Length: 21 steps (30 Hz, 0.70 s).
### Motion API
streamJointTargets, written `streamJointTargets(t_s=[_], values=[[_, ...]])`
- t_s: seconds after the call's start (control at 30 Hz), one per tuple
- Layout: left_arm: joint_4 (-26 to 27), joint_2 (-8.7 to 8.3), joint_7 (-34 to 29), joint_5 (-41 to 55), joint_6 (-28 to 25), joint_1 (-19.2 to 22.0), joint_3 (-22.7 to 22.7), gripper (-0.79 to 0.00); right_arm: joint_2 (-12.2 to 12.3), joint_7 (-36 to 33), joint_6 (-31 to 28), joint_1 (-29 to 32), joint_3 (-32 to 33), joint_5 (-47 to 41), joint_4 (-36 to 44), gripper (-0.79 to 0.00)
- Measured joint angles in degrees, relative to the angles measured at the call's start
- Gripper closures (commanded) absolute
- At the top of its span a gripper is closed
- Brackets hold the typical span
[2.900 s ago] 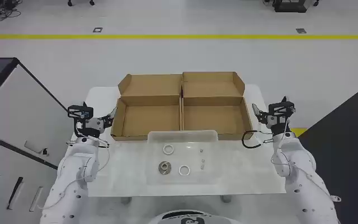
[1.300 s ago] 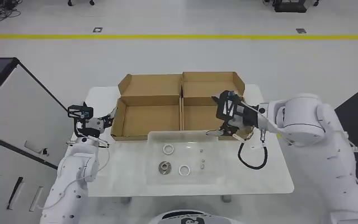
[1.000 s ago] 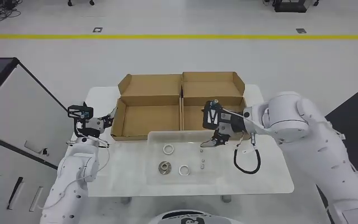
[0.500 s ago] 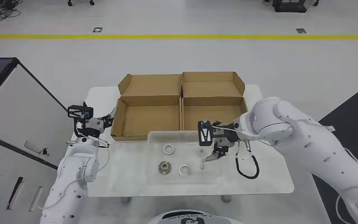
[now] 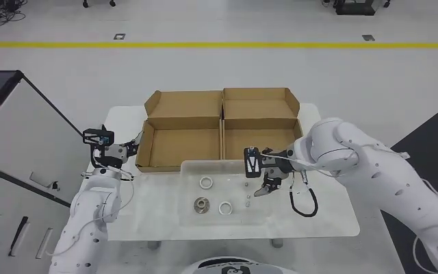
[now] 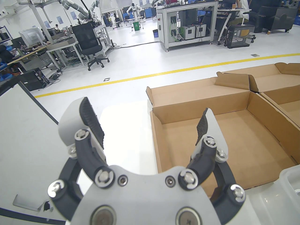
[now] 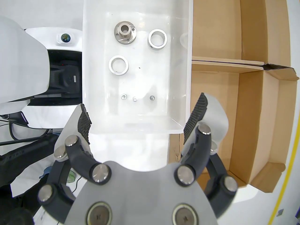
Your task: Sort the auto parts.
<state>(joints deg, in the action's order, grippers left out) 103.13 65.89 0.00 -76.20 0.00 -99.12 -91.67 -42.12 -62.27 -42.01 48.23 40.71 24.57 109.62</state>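
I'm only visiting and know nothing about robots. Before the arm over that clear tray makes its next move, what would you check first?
1. Is the right hand open, with nothing in it? ok.
2. Is it over the clear plastic tray, near the three small silver fasteners? ok.
3. Do the parts lie apart, the flanged metal hub and the two silver rings unstacked? ok.
4. Are the lids open on the two brown cardboard boxes? ok.
5. Is the left hand open and off beside the left box, away from the tray? ok.
6. Which part is the right hand aiming for? cannot tell.
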Motion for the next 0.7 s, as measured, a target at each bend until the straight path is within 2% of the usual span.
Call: streamJointTargets(t_s=[0.27, 0.47, 0.7], values=[[0.0, 0.00, 0.0, 0.0, 0.0, 0.0, 0.0, -0.785, -0.2, -1.6, 1.6, -0.5, -1.0, 1.4, 2.0, -0.785], [0.0, 0.00, 0.0, 0.0, 0.0, 0.0, 0.0, -0.785, -1.3, -7.7, 7.7, -4.0, -5.7, 1.8, 3.2, -0.785], [0.0, 0.00, 0.0, 0.0, 0.0, 0.0, 0.0, -0.785, -3.9, -13.9, 13.9, -8.6, -12.8, -0.8, 2.0, -0.785]])
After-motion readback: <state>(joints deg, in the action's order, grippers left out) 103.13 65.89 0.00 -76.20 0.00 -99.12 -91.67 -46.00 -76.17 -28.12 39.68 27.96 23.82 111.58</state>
